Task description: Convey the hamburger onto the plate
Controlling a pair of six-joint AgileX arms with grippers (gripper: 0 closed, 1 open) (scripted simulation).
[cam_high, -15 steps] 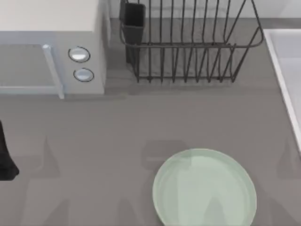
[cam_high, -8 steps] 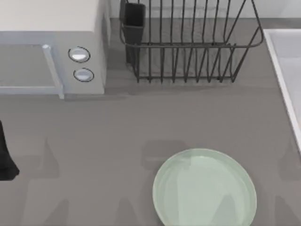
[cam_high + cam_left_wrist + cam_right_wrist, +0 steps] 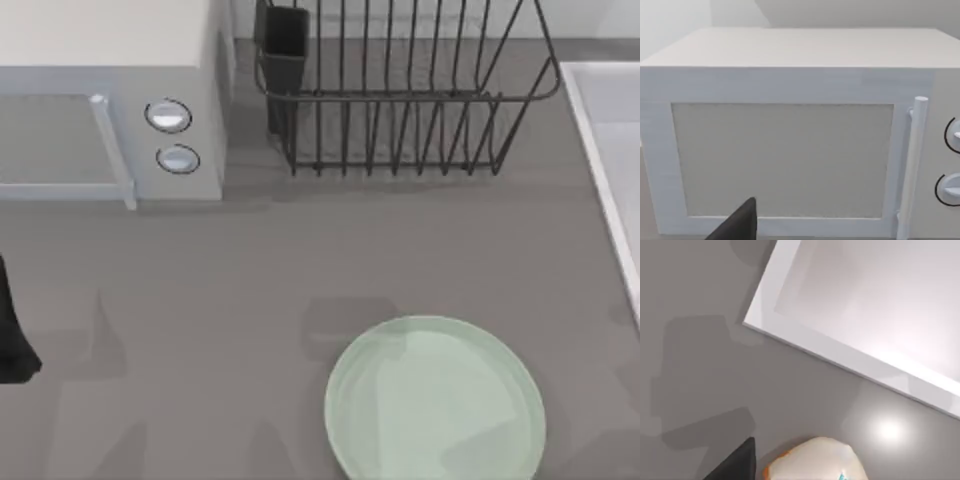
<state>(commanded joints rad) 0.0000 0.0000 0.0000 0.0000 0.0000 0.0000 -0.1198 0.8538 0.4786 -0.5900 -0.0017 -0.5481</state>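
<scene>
Illumination even, bright, soft throughout. Faint grey shadows lay on table [image 3: 200, 270] near plate [image 3: 436, 400]. Specular hotspot on table beside hamburger [image 3: 812, 460] in right wrist view. No blur noted.

Grey table [image 3: 200, 290], plate [image 3: 435, 400], microwave [image 3: 110, 100], rack [image 3: 400, 90]

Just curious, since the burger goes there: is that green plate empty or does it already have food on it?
Empty. In the top view the plate shows only bare green surface.
</scene>
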